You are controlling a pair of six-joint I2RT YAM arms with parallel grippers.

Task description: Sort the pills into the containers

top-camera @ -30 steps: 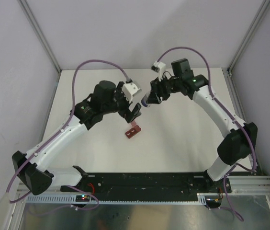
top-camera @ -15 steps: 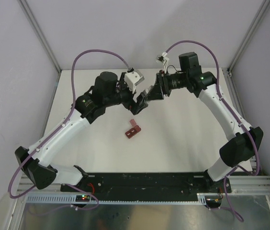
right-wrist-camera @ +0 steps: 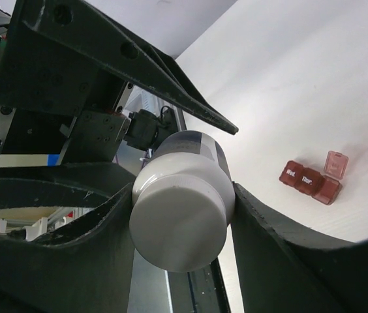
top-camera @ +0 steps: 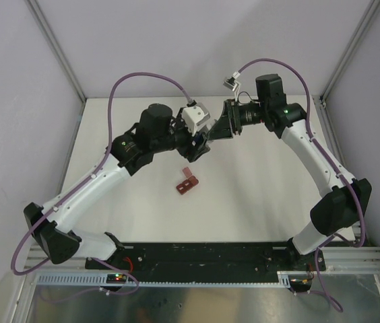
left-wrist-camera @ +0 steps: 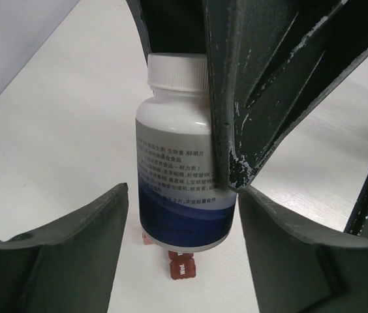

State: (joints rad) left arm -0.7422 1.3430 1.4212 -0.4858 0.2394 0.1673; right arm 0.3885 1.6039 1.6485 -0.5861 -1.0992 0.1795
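Observation:
A white bottle with a white cap and blue band hangs above the table, with my right gripper shut on its upper part near the cap. My left gripper brackets the bottle's base, its fingers close on either side with a thin gap showing, so it stands open. Both grippers meet mid-table. The containers, a dark red pill box, lie on the table below the bottle, one lid standing up. No pills show.
White table with grey walls on three sides. The black mounting rail and both arm bases line the near edge. Purple cables arc above the arms.
The left gripper has moved right to the bottle and its jaws have narrowed round the bottle's base. The right gripper has turned the bottle toward the left arm and kept its hold.

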